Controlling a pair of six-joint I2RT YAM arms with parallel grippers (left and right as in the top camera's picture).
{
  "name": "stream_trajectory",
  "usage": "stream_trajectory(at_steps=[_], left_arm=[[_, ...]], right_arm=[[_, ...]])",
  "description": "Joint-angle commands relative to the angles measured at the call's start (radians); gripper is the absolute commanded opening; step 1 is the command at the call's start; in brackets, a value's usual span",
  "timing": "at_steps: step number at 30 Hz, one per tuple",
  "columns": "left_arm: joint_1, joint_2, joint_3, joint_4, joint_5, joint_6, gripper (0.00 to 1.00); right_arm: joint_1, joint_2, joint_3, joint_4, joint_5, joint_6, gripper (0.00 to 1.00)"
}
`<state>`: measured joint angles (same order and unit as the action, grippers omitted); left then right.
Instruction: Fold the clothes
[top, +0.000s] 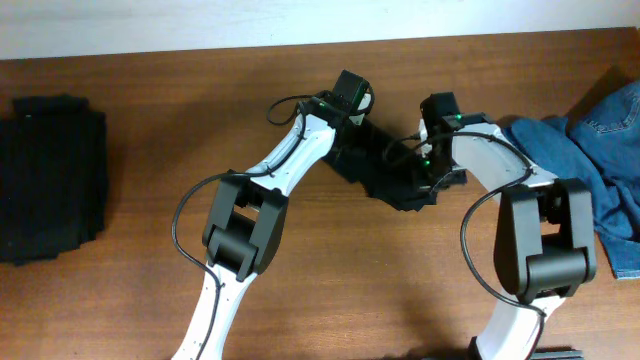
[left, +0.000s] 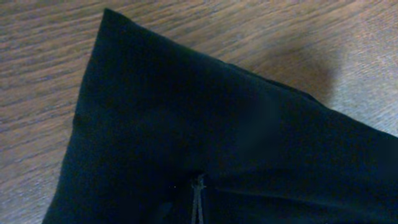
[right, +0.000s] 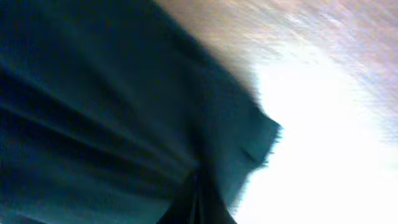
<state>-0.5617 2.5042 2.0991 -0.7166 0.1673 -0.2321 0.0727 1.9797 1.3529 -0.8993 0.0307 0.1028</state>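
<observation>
1. The black garment (top: 385, 175) sat bunched near the middle of the counter (top: 330, 290), strung between the two arms and largely hidden under them from above.
2. The left gripper (top: 352, 125) was closed on it. In the left wrist view the cloth drew into a pinch at the bottom centre, and one corner spread out over the wood beyond.
3. The right gripper (top: 432, 160) was closed as well. In its blurred wrist view, pleats of dark cloth ran down into the same kind of pinch, with a loose edge hanging to the side.
4. Whether the garment was lifted or dragging on the counter could not be told.
5. A folded stack (top: 50, 180) of black clothes lay at the far left edge, well apart from the arms. A blue denim piece (top: 600, 160) lay heaped at the right edge, just beside the right arm.
6. The cloth looked light, limp and matte. It would probably sag and crease wherever it was unsupported, and bunch rather than slide.
7. The best holds were likely at corners or along a hem, with the two grippers well apart so the cloth hung flat. A pinch in the middle would gather several layers and spoil the fold.
</observation>
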Motion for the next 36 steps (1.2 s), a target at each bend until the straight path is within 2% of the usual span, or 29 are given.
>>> stream_trajectory(at_steps=[1,10,17,23,26,33,36], left_arm=[[0.021,0.088,-0.022,-0.016,-0.071,0.002,0.01],[0.030,0.087,-0.021,-0.019,-0.070,0.002,0.01],[0.030,0.087,0.048,-0.032,-0.050,0.002,0.02],[0.030,0.084,0.193,-0.109,0.031,0.002,0.34],[0.028,0.084,0.277,-0.177,0.017,0.002,0.39],[0.044,0.084,0.383,-0.282,-0.045,0.003,0.59],[0.064,0.084,0.385,-0.296,-0.045,0.076,0.70]], right_arm=[[-0.066,0.013,0.021,-0.027,0.066,0.036,0.04],[-0.097,-0.021,0.029,-0.024,-0.016,0.034,0.04],[-0.038,-0.215,0.029,-0.022,-0.059,0.036,0.04],[-0.027,-0.214,0.020,-0.010,-0.089,0.036,0.04],[-0.027,-0.190,-0.020,0.033,-0.124,0.035,0.04],[-0.009,-0.145,-0.175,0.222,-0.227,0.033,0.04],[0.003,-0.127,-0.233,0.306,-0.226,0.034,0.04]])
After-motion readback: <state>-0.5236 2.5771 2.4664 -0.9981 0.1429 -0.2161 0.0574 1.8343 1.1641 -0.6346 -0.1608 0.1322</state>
